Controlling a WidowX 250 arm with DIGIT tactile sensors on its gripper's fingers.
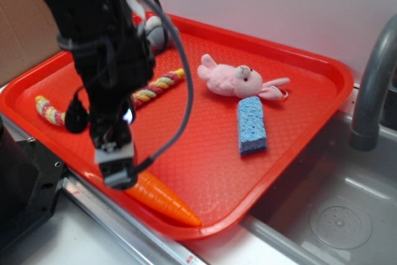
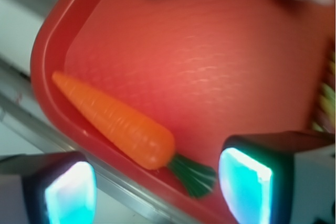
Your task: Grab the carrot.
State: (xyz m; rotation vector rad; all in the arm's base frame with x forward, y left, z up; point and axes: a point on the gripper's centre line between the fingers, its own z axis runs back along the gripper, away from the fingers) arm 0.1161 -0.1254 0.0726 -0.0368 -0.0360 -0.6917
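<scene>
The orange carrot [image 1: 164, 198] lies along the front rim of the red tray [image 1: 298, 72], its pointed tip toward the right. In the wrist view the carrot [image 2: 118, 121] shows its ridged body and dark green stem, which sits between my two lit fingertips. My gripper [image 1: 118, 175] hangs just over the carrot's thick stem end and covers it in the exterior view. My gripper [image 2: 157, 192] is open, with one finger outside the tray rim and the other over the tray floor. Nothing is held.
On the tray lie a blue sponge [image 1: 252, 126], a pink plush bunny [image 1: 239, 80], a multicoloured twisted rope [image 1: 155, 88] and a grey-white plush [image 1: 155, 32] at the back. A metal sink [image 1: 335, 215] and grey faucet [image 1: 372, 85] stand right of the tray.
</scene>
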